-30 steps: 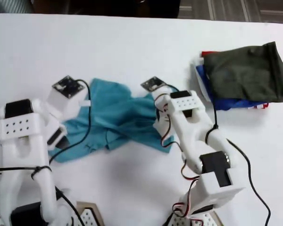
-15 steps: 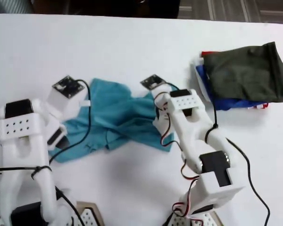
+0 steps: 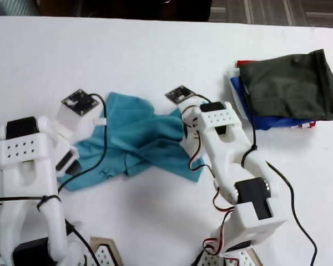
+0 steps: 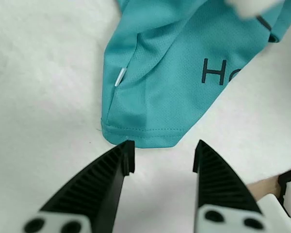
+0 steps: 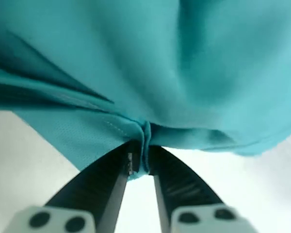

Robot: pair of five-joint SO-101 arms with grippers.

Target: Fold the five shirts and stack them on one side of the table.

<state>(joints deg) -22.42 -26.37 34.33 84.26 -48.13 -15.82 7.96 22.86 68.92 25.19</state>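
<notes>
The white table (image 3: 155, 50) carries 1 crumpled teal shirt (image 3: 134, 138) near its middle, between the 2 arms. A stack of folded shirts (image 3: 288, 88), dark green on top, lies well apart from it, toward the right side of the table in the high view. The right gripper (image 5: 144, 162) is clenched on a bunched fold at the teal shirt's edge. The left gripper (image 4: 162, 155) is released, jaws spread, tips just beside the shirt's hem corner.

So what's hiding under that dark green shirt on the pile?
Under the folded dark green shirt a blue cloth pokes out, plus a red edge and a white edge. The rest is covered.
</notes>
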